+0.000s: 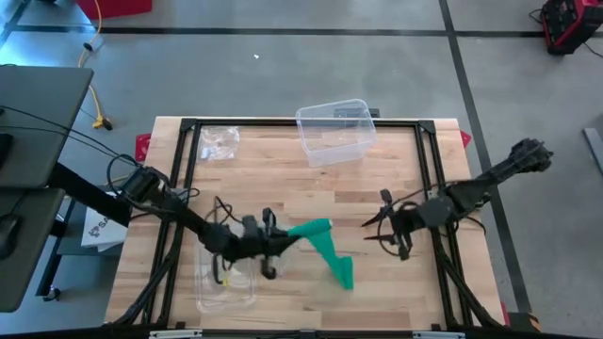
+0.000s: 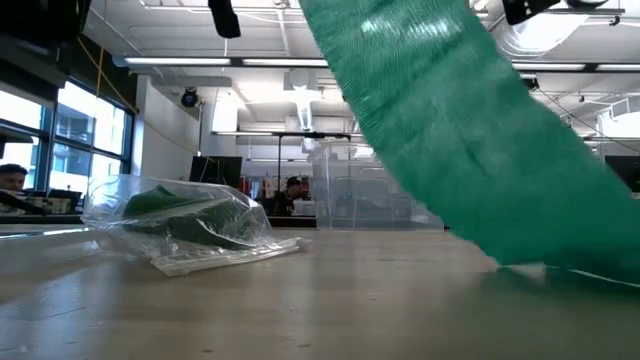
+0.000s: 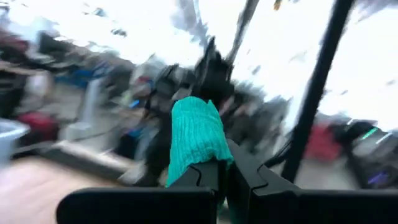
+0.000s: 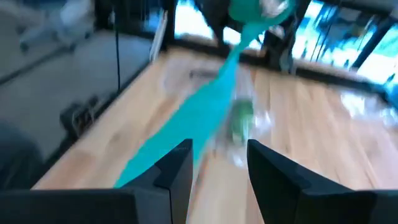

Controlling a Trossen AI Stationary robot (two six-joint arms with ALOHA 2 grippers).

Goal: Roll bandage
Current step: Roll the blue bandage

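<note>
From above, your left gripper (image 1: 273, 243) at lower centre clamps one end of the green bandage (image 1: 325, 247), lifting it so the strip trails right onto the table (image 1: 283, 179). Your right gripper (image 1: 384, 226), centre right, hangs empty, fingers parted. Low view: the bandage slopes down to the wood.

Green bandage (image 1: 325, 247): unrolled strip, 1 end raised, other end on table.
</note>
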